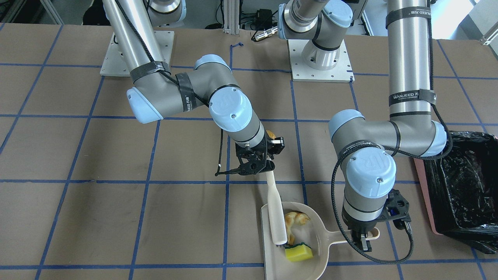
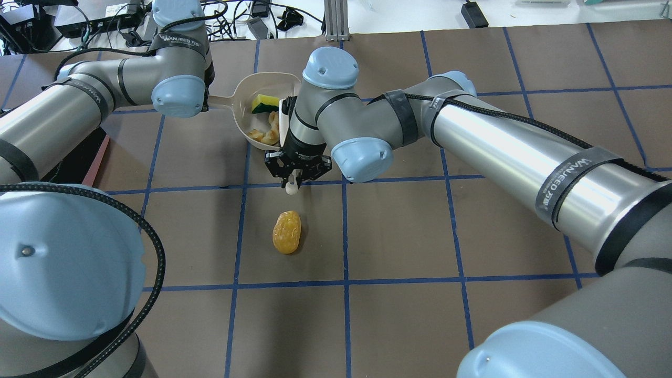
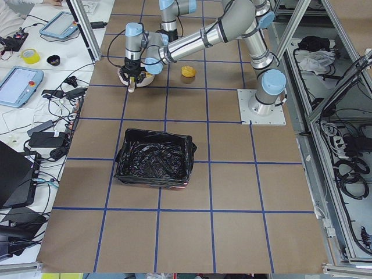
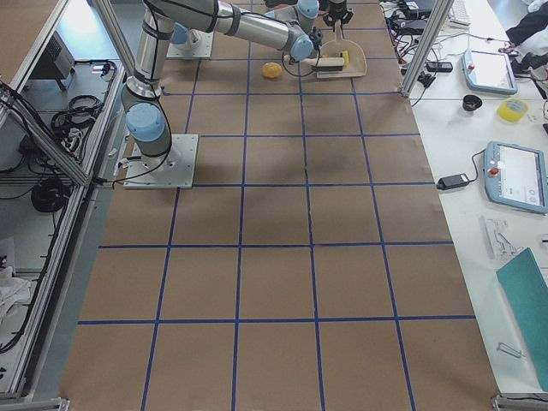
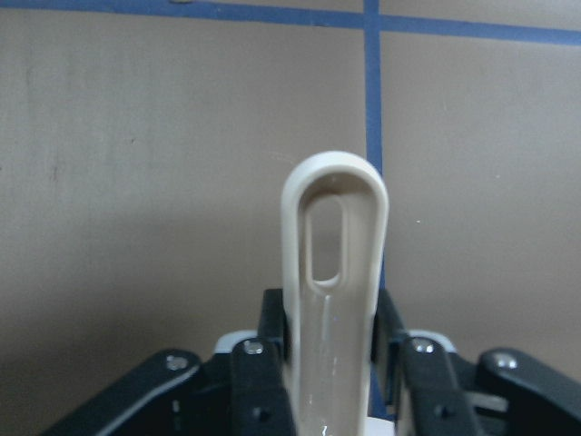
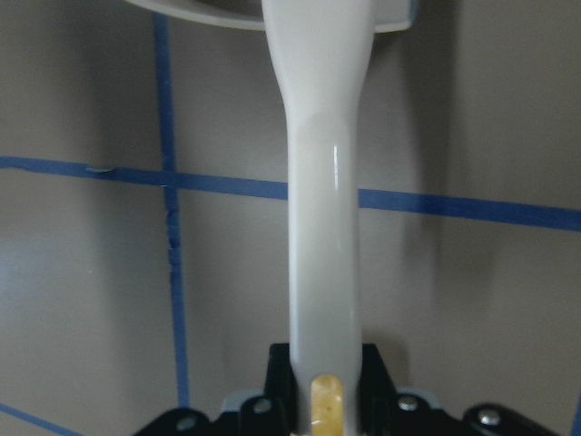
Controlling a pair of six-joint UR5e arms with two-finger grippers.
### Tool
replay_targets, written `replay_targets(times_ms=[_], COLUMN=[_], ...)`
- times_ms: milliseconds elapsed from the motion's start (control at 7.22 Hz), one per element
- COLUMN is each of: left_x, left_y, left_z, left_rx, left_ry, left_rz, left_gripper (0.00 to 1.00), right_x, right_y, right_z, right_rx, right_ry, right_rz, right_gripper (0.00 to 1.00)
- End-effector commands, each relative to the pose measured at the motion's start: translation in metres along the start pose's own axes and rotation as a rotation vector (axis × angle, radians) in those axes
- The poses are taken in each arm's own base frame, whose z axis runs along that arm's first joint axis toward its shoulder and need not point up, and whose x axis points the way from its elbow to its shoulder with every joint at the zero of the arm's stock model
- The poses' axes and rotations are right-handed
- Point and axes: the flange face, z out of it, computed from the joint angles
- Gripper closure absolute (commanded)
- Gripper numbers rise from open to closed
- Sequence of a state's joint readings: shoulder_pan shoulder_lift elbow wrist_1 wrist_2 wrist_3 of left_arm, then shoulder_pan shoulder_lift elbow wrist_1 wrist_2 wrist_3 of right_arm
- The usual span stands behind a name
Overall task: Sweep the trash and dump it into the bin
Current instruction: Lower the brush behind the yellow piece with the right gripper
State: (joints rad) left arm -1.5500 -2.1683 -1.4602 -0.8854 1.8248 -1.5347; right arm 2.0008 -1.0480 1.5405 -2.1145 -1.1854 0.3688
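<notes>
Closest to the left wrist lens, the looped handle of the beige dustpan (image 5: 333,263) is gripped by the left tool (image 1: 362,238), whose fingers are drawn in narrow against its sides. The dustpan is seen lying on the brown, blue-gridded counter (image 1: 116,217). Two pieces of trash are held inside it: the tan croissant-like piece (image 1: 295,219) and the yellow sponge (image 1: 298,252) with its green layer. The right tool (image 2: 293,178) is clamped on the handle of the beige brush (image 1: 275,210). The brush's dark-bristled end is set down in the dustpan, just beside the sponge. The golden-brown bun (image 2: 286,232) is left on the counter outside the dustpan — on the robot's side of the right tool, apart from the brush. The pink bin (image 1: 463,186), lined with a crinkly black bag, is placed on the robot's left, apart from the dustpan.
</notes>
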Motion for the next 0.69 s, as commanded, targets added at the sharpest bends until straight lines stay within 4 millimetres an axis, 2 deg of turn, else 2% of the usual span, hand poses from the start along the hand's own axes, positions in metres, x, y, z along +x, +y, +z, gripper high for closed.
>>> replay_targets(times_ms=[0,139,416,554], left_x=[0.000,0.000,-0.003,-0.003], left_y=[0.001,0.001,-0.002,-0.005], left_z=[-0.001,-0.003,-0.007,-0.012], left_rx=[-0.003,-0.009,-0.012,-0.011], left_ry=[0.000,0.003,0.003,0.008], left_rz=[0.011,0.047,0.111,0.133], left_gripper=[1.00,1.00,1.00,1.00], right_x=[-0.011,0.002,0.014,0.017], right_y=[-0.001,0.005,0.044,0.064], right_z=[-0.015,-0.026,-0.070,-0.079], right_rx=[0.005,-0.025,-0.100,-0.141], right_ry=[0.006,0.100,0.252,0.301], right_rz=[-0.008,0.032,0.238,0.366], right_gripper=[1.00,1.00,1.00,1.00])
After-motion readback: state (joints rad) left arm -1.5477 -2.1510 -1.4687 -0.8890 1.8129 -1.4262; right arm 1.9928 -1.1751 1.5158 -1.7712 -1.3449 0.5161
